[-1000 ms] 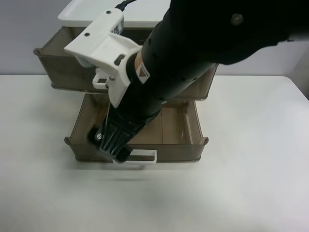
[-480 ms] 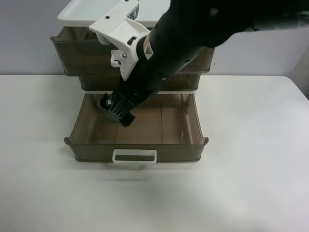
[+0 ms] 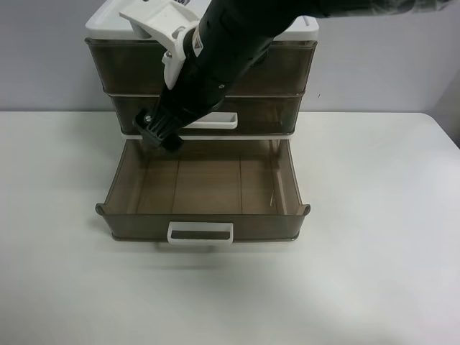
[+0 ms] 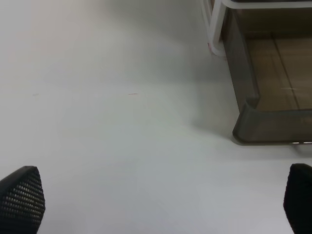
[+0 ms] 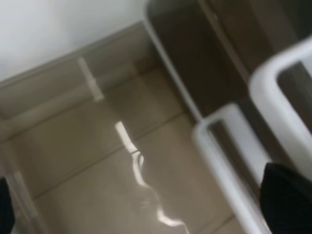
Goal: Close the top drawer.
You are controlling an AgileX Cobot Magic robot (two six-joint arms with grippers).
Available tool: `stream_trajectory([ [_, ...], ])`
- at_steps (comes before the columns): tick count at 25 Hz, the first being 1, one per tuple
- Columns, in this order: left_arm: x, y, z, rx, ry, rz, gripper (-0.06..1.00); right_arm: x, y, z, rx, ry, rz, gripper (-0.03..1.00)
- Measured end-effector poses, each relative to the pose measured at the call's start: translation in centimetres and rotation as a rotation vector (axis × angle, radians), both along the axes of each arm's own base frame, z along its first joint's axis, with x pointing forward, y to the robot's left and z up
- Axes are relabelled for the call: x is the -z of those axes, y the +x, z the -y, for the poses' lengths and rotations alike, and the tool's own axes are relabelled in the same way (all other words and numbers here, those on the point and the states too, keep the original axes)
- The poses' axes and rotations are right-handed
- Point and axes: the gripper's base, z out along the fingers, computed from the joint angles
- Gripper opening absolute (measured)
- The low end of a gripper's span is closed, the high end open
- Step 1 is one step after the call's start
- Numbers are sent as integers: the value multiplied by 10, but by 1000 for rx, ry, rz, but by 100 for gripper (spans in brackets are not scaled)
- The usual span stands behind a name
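The top drawer [image 3: 129, 68] of smoky brown plastic sits nearly pushed in under the white lid [image 3: 108, 21], its front a little ahead of the middle drawer [image 3: 273, 115]. The right arm hides its handle in the exterior high view. My right gripper [image 3: 159, 134] hangs in front of the middle drawer, just left of that drawer's white handle [image 3: 215, 121]. In the right wrist view the gripper [image 5: 145, 202] is open and empty, with two white loop handles beside it [image 5: 280, 92]. My left gripper [image 4: 160, 197] is open over bare table.
The lowest drawer [image 3: 122, 215] is pulled far out toward the front, empty, with its white handle [image 3: 200, 232] at the front; its corner shows in the left wrist view [image 4: 253, 122]. The white table [image 3: 374, 273] extends around the unit.
The top drawer has slid back from pulled out to nearly flush with the unit. My right arm has moved up and back from the lowest drawer's handle to the middle drawer's front.
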Motion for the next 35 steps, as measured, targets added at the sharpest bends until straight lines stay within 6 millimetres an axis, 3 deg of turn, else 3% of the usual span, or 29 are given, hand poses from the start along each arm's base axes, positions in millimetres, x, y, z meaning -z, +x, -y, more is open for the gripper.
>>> stream_trajectory([
  [6,0,0,0,0,0,0,99,1,13,13,30,12,-25,99],
  [12,0,0,0,0,0,0,99,-10,7,15,3,40,-34,99],
  [19,0,0,0,0,0,0,99,-88,-53,54,-64,84,-52,99],
  [22,0,0,0,0,0,0,99,-104,-76,79,-39,28,-122,99],
  [28,0,0,0,0,0,0,99,-124,-103,119,56,-28,-132,99],
  [32,0,0,0,0,0,0,99,-125,-120,141,83,-24,-99,99],
  [35,0,0,0,0,0,0,99,-120,-151,178,125,-3,-59,99],
])
